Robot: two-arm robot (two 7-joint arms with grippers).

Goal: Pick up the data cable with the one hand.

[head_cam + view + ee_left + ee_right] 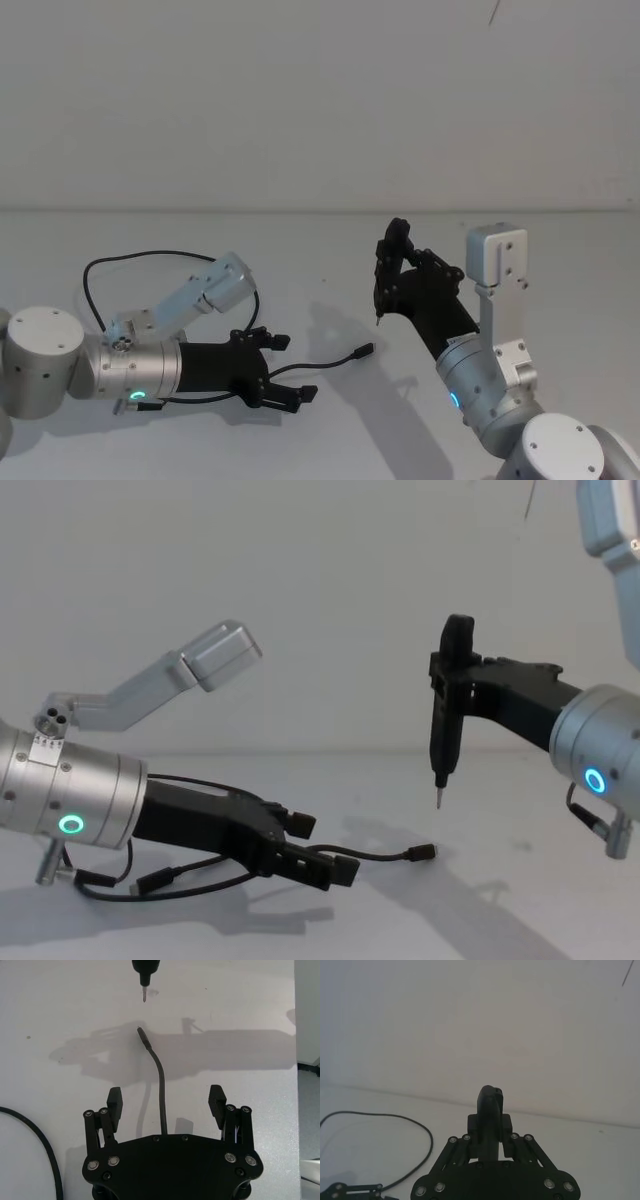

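The data cable (340, 358) lies on the white worktop (320, 280), on the robot's left side. It makes a wide, loose loop behind the left arm. One end then runs forward toward the middle and finishes in a small plug (364, 350).

This last part of the cable passes between the two fingers of the left claw (290, 368), the one whose wrist carries the green ring (70, 826). The claw is low over the worktop and lies almost flat. Its fingers (115, 1102) stand wide apart, one on each side of the cable, and as far as I can see they do not touch it. In the left wrist view the cable runs along the centre of the gap, with the plug pointing away from the claw. I cannot tell if the cable rests on the worktop at that place or is a little raised.

The right claw (447, 680), with the blue ring (595, 780), is raised and well apart to the right. It is closed on a black pen-shaped tool (445, 740), which it holds upright with the metal tip down, clear of the worktop.

In my judgement the step in hand is the grasp itself: the approach looks complete and the closing is not yet done. The next move calls for bringing the fingers together on the thin cord while it is centred, because it could slip under the pads. After that a slow lift is needed, since the long loop will drag behind.
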